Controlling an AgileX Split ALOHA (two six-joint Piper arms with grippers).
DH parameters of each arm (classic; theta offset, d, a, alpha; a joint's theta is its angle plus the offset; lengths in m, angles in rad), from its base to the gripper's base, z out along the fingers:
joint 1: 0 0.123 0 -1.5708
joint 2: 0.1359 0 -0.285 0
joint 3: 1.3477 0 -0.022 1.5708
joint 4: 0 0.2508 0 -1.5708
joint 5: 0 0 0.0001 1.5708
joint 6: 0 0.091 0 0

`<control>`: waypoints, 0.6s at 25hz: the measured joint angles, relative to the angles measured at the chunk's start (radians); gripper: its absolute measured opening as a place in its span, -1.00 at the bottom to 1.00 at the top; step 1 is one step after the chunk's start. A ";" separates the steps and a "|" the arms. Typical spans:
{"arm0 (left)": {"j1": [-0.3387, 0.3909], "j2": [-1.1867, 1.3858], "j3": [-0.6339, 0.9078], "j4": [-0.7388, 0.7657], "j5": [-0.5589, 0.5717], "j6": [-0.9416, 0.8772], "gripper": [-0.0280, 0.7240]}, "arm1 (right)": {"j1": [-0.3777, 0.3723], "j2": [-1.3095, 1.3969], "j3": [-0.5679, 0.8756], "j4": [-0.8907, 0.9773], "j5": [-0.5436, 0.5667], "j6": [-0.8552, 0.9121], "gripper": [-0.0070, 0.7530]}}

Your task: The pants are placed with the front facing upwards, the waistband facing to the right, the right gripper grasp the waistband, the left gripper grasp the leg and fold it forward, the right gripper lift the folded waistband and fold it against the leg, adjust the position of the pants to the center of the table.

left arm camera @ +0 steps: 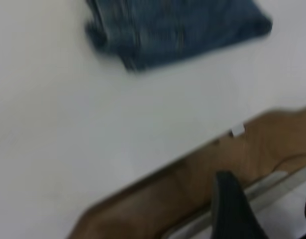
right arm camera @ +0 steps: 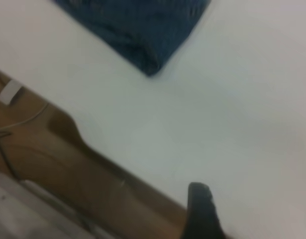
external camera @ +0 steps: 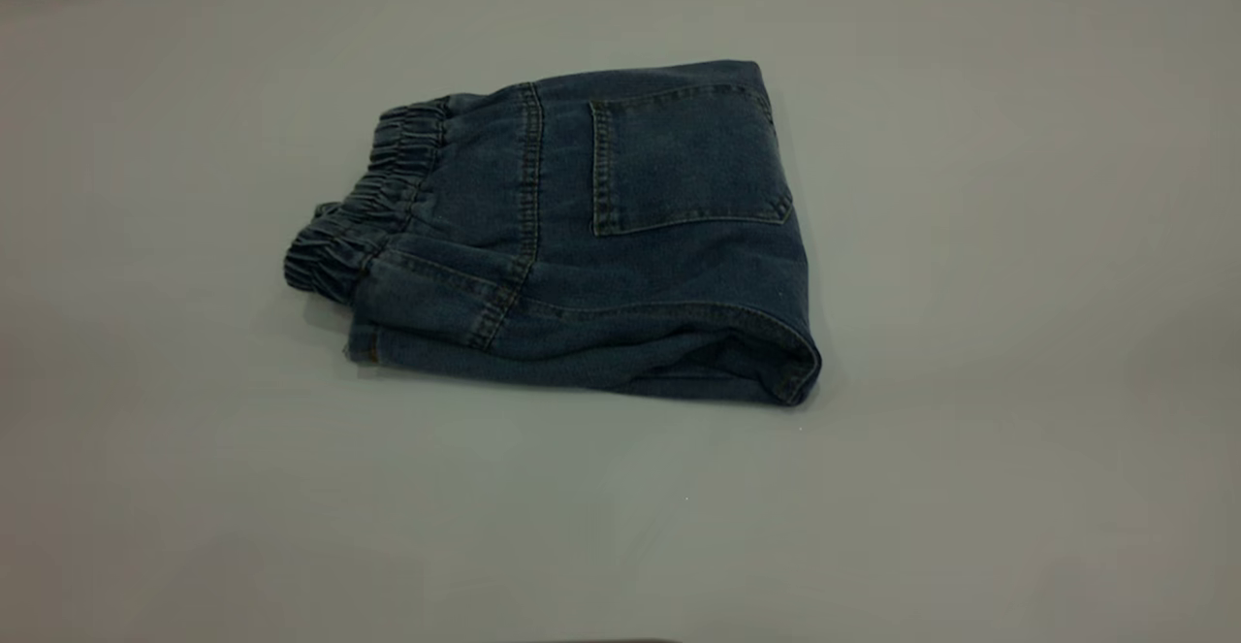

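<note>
The blue denim pants (external camera: 572,236) lie folded into a compact bundle near the middle of the white table (external camera: 970,449), back patch pocket (external camera: 684,158) facing up. The puckered waistband (external camera: 373,197) sits at the bundle's left end in the exterior view. Neither arm shows in that view. In the left wrist view the left gripper (left arm camera: 272,209) hangs open beyond the table's edge, far from the pants (left arm camera: 177,30). The right wrist view shows the right gripper (right arm camera: 257,219) open at the table's edge, holding nothing, with a corner of the pants (right arm camera: 143,35) far off.
Bare tabletop surrounds the bundle on all sides. A brown wooden surface (left arm camera: 157,199) lies beyond the table's edge in the left wrist view. The same brown surface (right arm camera: 48,164) with a thin cable (right arm camera: 18,122) shows in the right wrist view.
</note>
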State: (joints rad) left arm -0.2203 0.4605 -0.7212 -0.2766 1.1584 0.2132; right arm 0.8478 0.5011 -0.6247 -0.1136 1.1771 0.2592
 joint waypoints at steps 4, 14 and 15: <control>0.000 -0.133 0.138 0.003 0.000 -0.001 -0.08 | 0.000 -0.137 0.119 0.024 -0.008 0.000 0.19; 0.000 -0.370 0.226 0.153 -0.019 -0.061 -0.08 | 0.000 -0.267 0.148 0.035 -0.039 -0.015 0.19; 0.000 -0.375 0.226 0.176 -0.023 -0.084 -0.08 | 0.000 -0.267 0.148 0.035 -0.039 -0.016 0.19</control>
State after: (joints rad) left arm -0.2203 0.0854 -0.4950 -0.1008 1.1354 0.1288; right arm 0.8478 0.2342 -0.4767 -0.0786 1.1384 0.2431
